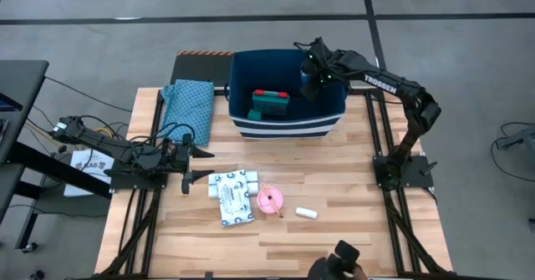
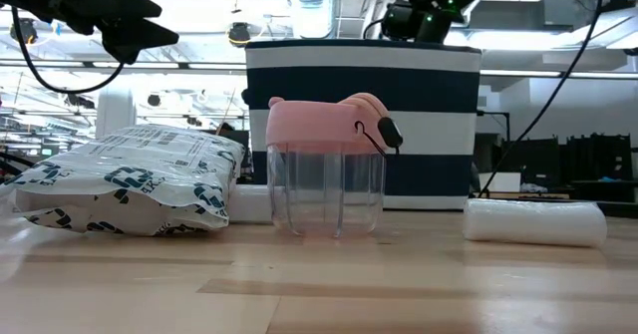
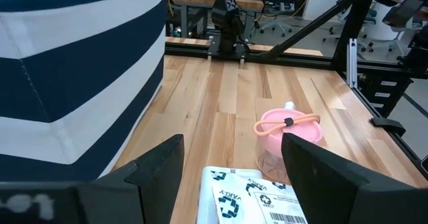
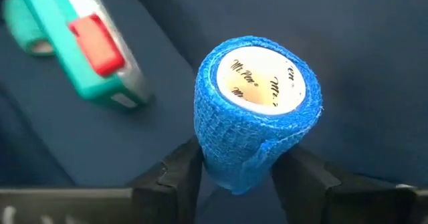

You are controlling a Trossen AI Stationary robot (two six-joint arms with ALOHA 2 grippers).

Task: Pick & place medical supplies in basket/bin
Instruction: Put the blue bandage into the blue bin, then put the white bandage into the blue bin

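Wooden counter point(image 1: 334, 230): high view, right tool point(image 1: 311, 78) inside bin point(image 1: 284, 128) at 1 o'clock; left tool point(image 1: 196, 165) apart, idle at 9. Right wrist view: blue roll point(image 4: 257, 110) stands upright between the right tool's fingers, grip apparently loosening; drop is directly below.

right arm point(image 1: 393, 83): "TROSSEN" | blue roll point(image 4: 257, 110) core: "Mr. Pen" | white packet point(image 3: 257, 204): "VAKLY"

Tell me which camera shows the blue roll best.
The right wrist view: the blue roll fills the picture end-on between the right gripper fingers, above the bin floor near the teal-and-red box. In the high view the arm partly hides it inside the bin. The low and left wrist views miss it.
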